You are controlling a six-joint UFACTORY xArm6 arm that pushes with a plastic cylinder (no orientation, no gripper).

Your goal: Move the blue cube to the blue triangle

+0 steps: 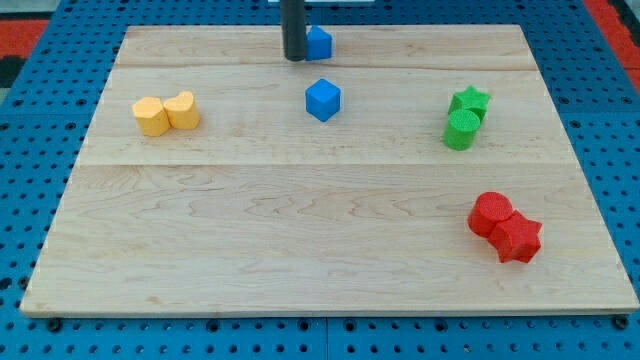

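Note:
The blue cube (323, 100) sits on the wooden board (300, 230), a little above the middle of the view. The blue triangle (319, 43) lies near the board's top edge, straight above the cube, with a gap of bare wood between them. My tip (294, 58) stands at the triangle's left side, touching or almost touching it, and the rod hides part of the triangle's left edge. The tip is above and slightly left of the blue cube, apart from it.
Two yellow blocks (166, 114) sit side by side at the left. A green star (470, 101) and a green cylinder (460, 130) touch at the right. A red cylinder (490, 213) and a red star-like block (517, 239) touch at the lower right.

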